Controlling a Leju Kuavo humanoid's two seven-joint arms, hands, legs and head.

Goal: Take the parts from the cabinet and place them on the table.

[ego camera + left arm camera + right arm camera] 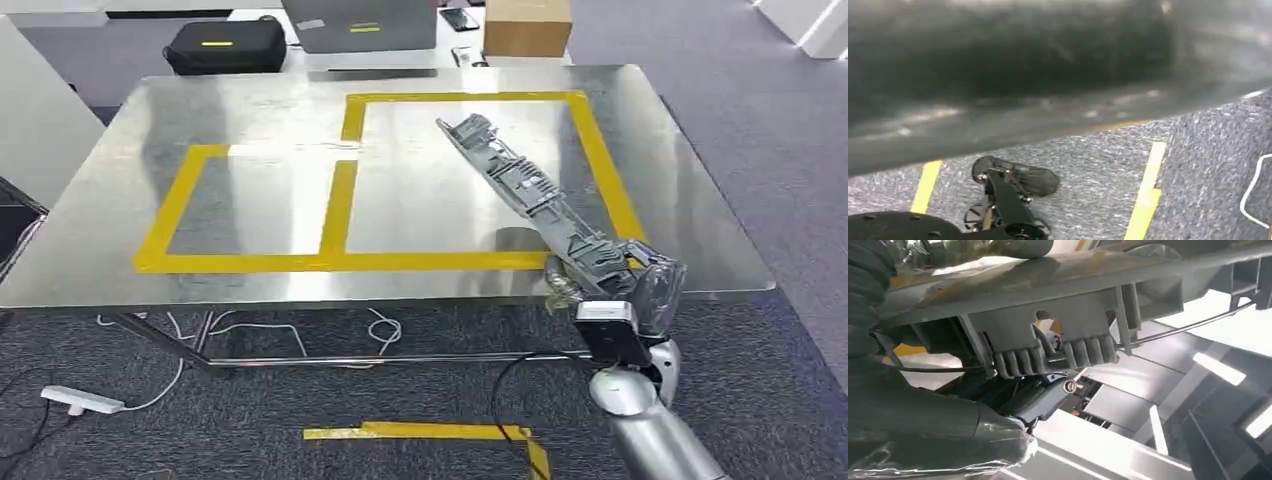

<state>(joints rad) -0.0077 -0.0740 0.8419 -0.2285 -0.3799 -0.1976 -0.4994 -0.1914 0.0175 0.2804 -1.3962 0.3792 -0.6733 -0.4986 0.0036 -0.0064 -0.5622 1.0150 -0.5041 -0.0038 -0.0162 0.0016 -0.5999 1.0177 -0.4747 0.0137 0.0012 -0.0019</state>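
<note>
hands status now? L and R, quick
Left hand: cannot be told; the left wrist view looks at carpet, hand unclear.
Right hand: holding the long grey part by its near end, above the table.

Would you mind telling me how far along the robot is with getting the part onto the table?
Done: the long grey part is out of the cabinet and over the steel table. In hand: the right hand grips its near end, above the right yellow-taped box. Left: setting it down and letting go; no parts lie on the table.
</note>
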